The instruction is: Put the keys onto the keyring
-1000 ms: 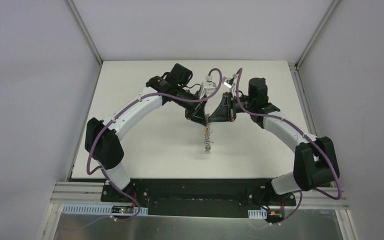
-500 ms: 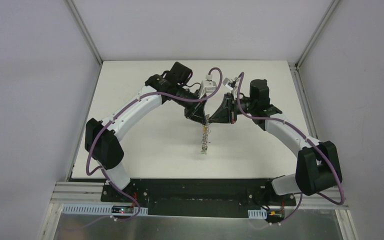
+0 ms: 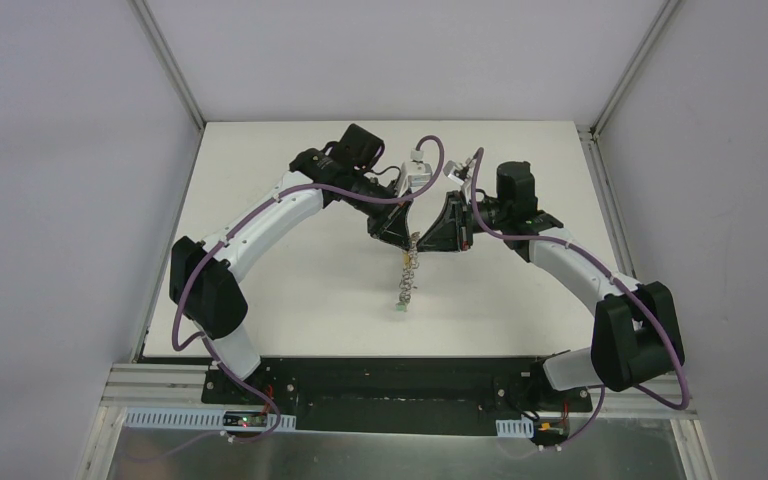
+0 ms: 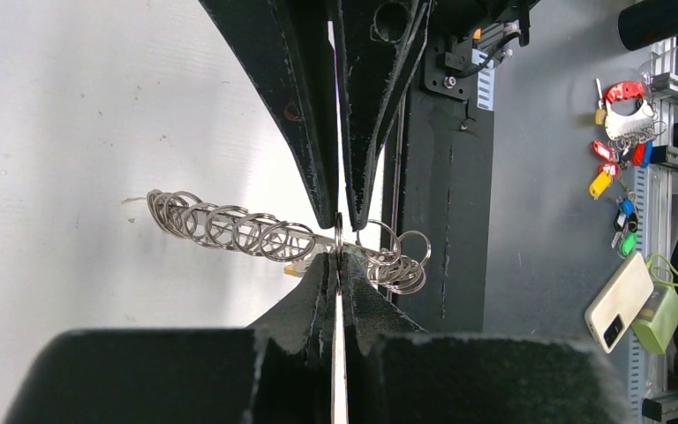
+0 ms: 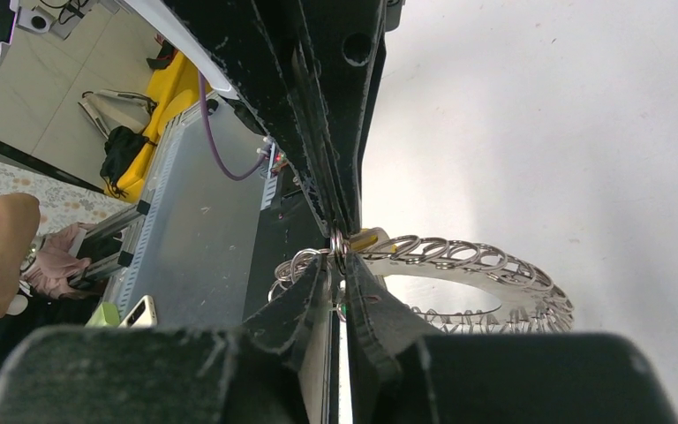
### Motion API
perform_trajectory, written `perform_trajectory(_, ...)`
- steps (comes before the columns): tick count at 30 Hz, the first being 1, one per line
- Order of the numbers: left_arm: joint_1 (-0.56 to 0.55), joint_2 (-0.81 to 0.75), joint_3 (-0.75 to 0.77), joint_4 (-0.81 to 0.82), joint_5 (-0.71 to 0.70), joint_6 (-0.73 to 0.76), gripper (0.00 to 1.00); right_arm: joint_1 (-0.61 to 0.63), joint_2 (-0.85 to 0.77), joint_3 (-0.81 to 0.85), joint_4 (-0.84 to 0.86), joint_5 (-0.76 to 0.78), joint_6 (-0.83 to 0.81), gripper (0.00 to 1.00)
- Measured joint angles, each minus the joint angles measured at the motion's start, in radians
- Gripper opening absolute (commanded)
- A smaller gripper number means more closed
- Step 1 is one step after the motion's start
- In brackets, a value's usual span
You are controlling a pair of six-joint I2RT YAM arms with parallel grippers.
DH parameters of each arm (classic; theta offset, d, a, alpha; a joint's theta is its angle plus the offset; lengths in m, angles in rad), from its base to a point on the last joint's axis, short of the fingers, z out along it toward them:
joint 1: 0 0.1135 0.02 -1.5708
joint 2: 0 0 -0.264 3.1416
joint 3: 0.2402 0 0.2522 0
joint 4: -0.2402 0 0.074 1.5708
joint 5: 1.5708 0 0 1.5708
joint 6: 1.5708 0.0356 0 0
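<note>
The white worktop (image 3: 290, 280) carries both arms at its near edge. The left arm (image 3: 260, 215) and the right arm (image 3: 570, 265) curve inward and meet above the middle, a little toward the far edge.

The keyring (image 3: 407, 272) hangs between them. From above it is seen edge-on, a thin line running from the meeting point down toward the near edge. From the right wrist it shows as a flat grey ring, tilted, with its fringe of wire loops (image 5: 459, 252) along the rim and its shadow on the worktop beneath.

The left gripper (image 4: 339, 265) has its fingers pressed together on the ring's rim, among the loops at its upper end. The right gripper (image 5: 339, 274) faces it tip to tip at the same spot. A narrow slit shows between its fingers – whether they pinch the rim or have let go I cannot tell.

The yellow-headed key (image 4: 293, 268) sits on the ring just beside both sets of fingertips. The green-headed key (image 3: 400, 307) is only a speck at the ring's lower end – near the worktop, well away from the grippers.
</note>
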Motion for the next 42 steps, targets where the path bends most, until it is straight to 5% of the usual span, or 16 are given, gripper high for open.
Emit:
perform_trajectory(10,0.000,0.000,-0.011,0.001,0.031,0.003,0.00,0.001,-0.016,0.006,-0.034,0.018,0.000,0.34)
perform_trajectory(24,-0.001,0.001,-0.025,0.001,0.056,0.003,0.00,0.010,-0.016,0.015,-0.034,0.026,0.000,0.35)
perform_trajectory(42,-0.001,0.001,-0.025,0.000,0.056,0.002,0.00,0.034,-0.014,0.016,-0.043,0.024,-0.012,0.00)
